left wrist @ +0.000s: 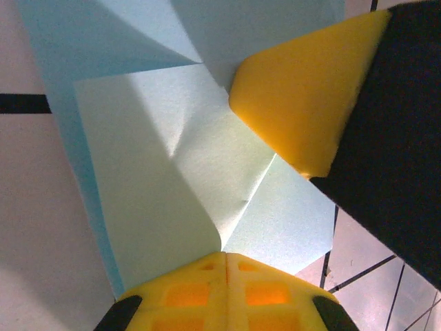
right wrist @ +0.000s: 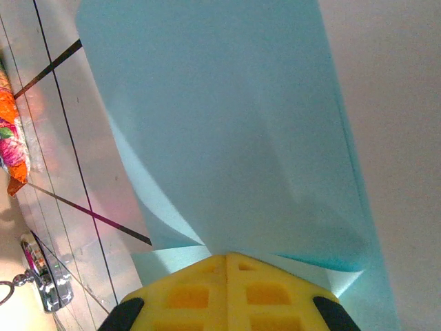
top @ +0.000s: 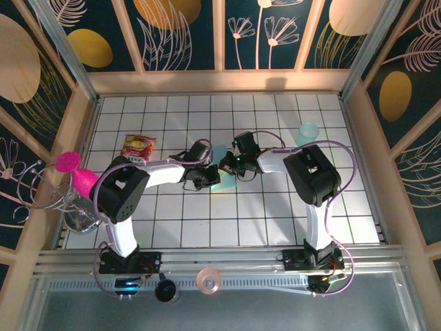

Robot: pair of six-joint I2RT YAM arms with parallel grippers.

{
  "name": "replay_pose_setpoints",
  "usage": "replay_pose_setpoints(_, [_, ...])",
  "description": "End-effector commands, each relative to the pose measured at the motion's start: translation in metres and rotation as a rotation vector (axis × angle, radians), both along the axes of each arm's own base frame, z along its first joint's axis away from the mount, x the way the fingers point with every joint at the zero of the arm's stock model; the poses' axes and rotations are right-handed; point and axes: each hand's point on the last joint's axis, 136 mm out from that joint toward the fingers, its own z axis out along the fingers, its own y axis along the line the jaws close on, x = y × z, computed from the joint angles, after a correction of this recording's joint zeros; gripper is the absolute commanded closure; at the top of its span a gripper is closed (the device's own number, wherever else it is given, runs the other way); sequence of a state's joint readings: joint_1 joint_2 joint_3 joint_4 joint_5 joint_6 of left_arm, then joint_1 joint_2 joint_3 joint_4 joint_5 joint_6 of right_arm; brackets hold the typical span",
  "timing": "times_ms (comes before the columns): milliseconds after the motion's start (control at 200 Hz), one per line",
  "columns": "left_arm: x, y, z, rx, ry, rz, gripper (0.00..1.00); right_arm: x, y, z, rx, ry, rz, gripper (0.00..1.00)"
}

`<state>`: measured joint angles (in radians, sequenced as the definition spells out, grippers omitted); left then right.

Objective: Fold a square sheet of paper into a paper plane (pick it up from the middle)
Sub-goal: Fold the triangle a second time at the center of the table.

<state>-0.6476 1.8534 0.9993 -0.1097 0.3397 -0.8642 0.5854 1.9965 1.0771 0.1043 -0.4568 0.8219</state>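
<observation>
Top external: half-folded light-blue paper [top: 227, 183] at centre of tiled surface [top: 262, 221], wedged btwn both arms.
Left wrist shows corner flaps creased in, no dart yet; centre fold + wings still to do. Long axis approx near-far, nose end unclear. Left gripper [top: 204, 174] & right gripper [top: 231, 164] closed tight, tips on paper; pinch vs press can't tell.

Paper [top: 226, 183] on table [top: 275, 221] centre, cup [top: 308, 132] behind-right, snack packet [top: 138, 147] left

Light-blue paper [left wrist: 172, 172], yellow jaws, white table [top: 275, 221] with black grid lines, pale-teal cup [top: 308, 132], red-orange packet [top: 139, 147].
</observation>
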Motion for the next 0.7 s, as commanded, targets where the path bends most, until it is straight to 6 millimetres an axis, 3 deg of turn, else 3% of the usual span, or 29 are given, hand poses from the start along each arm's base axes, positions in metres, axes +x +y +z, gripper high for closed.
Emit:
replay_pose_setpoints(0, [-0.012,0.010,-0.018,0.055,0.043,-0.013,0.97,-0.023,-0.035,-0.057,-0.163,0.145,-0.051,0.97])
replay_pose_setpoints(160, [-0.013,0.010,-0.017,0.053,0.043,-0.013,0.97,-0.025,-0.036,-0.060,-0.170,0.152,-0.051,0.97])
replay_pose_setpoints(200, [-0.022,0.017,-0.025,0.067,0.067,-0.015,0.97,-0.025,-0.037,-0.060,-0.172,0.153,-0.048,0.97])
replay_pose_setpoints(691, [-0.065,0.047,-0.039,0.113,0.143,-0.022,0.98,-0.030,-0.044,-0.067,-0.199,0.171,-0.055,0.97])
